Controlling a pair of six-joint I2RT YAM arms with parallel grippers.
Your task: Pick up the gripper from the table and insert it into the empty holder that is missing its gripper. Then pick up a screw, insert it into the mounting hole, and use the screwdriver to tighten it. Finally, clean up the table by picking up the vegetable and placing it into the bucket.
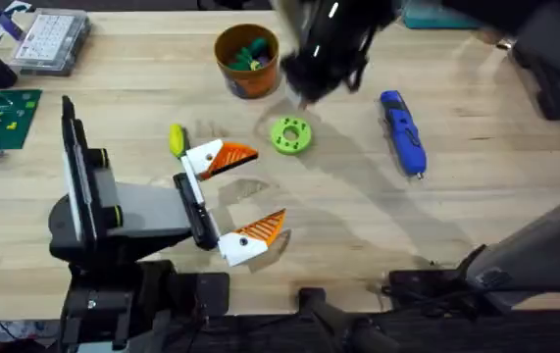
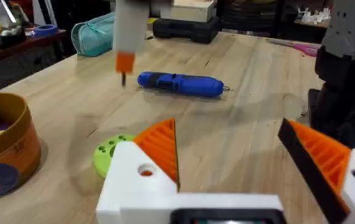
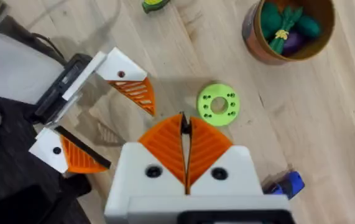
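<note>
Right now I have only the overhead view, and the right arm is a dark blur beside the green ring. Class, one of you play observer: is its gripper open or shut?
Observer: Shut. In the right wrist view the right gripper has its orange pads pressed together.
Operator: Is it holding anything?
Observer: The left wrist view shows a small dark piece sticking out below the tips. I cannot tell what it is.
Operator: Is it touching the ring?
Observer: No. From the left wrist view it hangs near the screwdriver, with bare wood between it and the ring.
</note>
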